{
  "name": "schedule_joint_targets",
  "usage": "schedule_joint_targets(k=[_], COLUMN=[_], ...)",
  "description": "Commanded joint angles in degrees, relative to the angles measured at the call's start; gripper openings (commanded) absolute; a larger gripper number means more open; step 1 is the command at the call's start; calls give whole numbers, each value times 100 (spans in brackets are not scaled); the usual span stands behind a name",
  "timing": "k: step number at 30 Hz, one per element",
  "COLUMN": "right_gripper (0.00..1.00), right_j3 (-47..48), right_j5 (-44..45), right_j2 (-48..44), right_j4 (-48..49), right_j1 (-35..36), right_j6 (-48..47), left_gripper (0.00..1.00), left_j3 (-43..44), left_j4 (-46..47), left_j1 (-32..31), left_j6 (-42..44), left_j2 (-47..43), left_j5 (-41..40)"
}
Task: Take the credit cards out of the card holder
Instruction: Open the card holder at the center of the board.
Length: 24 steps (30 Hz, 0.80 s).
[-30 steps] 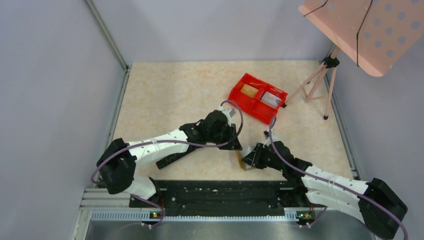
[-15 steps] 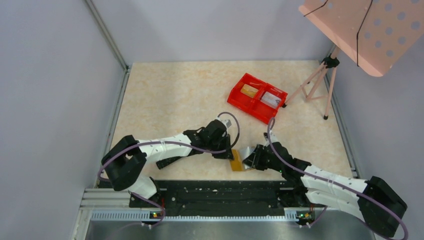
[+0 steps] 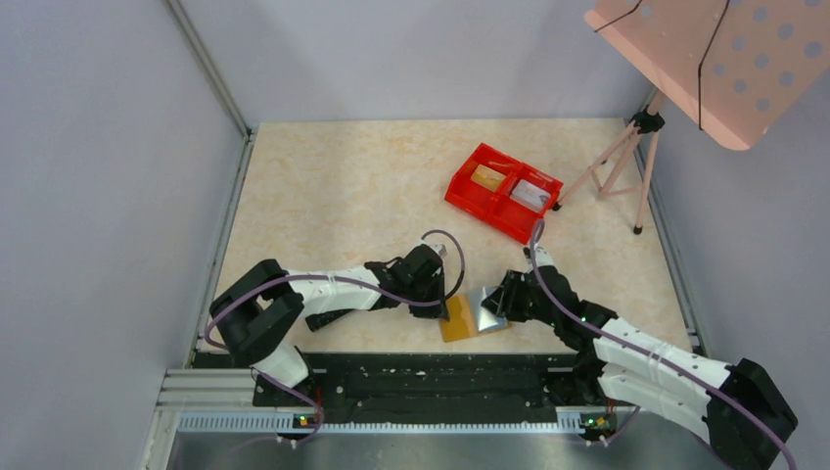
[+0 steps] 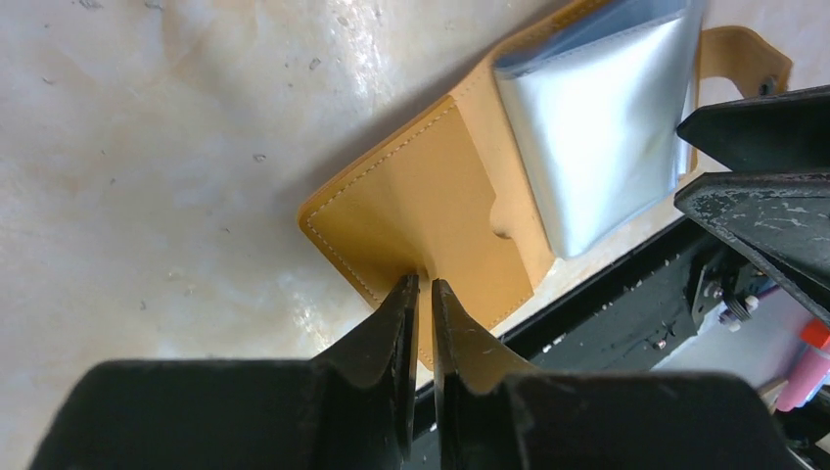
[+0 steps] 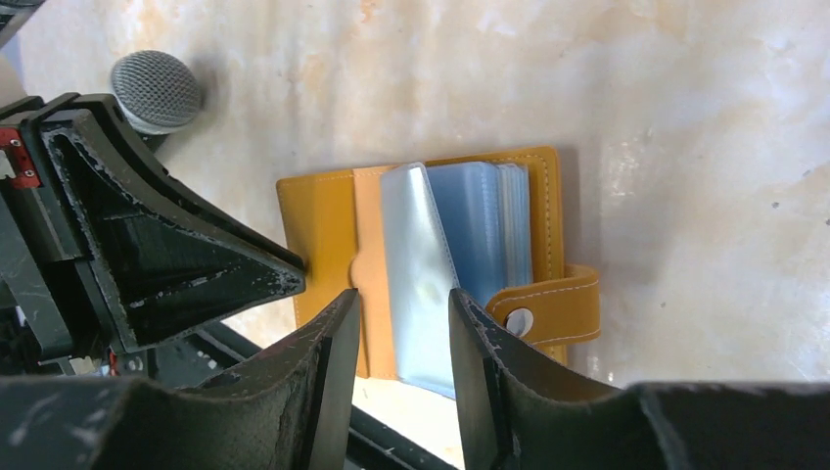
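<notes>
The tan card holder lies open near the table's front edge, with its pale grey and light-blue sleeves on the right half. My left gripper is shut, and its tips press on the tan left flap. My right gripper is open above the sleeves, and a pale grey sleeve shows between its fingers. The holder's snap tab sticks out to the right. A yellow-gold card and a pale grey card lie in a red tray.
The red two-compartment tray stands at the back right. A tripod with a pink perforated board stands by the right wall. A black rail runs along the table's near edge, right in front of the holder. Grey walls close in both sides.
My left gripper has come down and toward the near edge onto the holder's left flap. The holder has gone from folded up to lying open. My right gripper has shifted slightly over the sleeves.
</notes>
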Motion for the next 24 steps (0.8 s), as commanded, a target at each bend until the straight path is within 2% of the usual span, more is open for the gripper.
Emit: schedule_joint_targets(k=[1,12,15,17,24], right_gripper=[39,41,51,53,51], right_j3=[262,-13,45,84,168], right_j5=[33,-86,-23,-17,101], right_j2=[170,48,41,52,78], right_j4=[-25,47,-87,-156,-288], right_j1=[-134,-161,-153,-161,-161], right_j6=[-302,-205,-210,-251,-356], left_gripper=[15,15,15,15,15], left_j3=[-31,-35,15,55,117], left_j4=[322,369,338,303,261], left_j1=[21,21,21,21,30], left_j6=[70,149,198,243,292], left_j2=[204,397,394,393,400], left_j5=[-150,-309,-352,-383,-391])
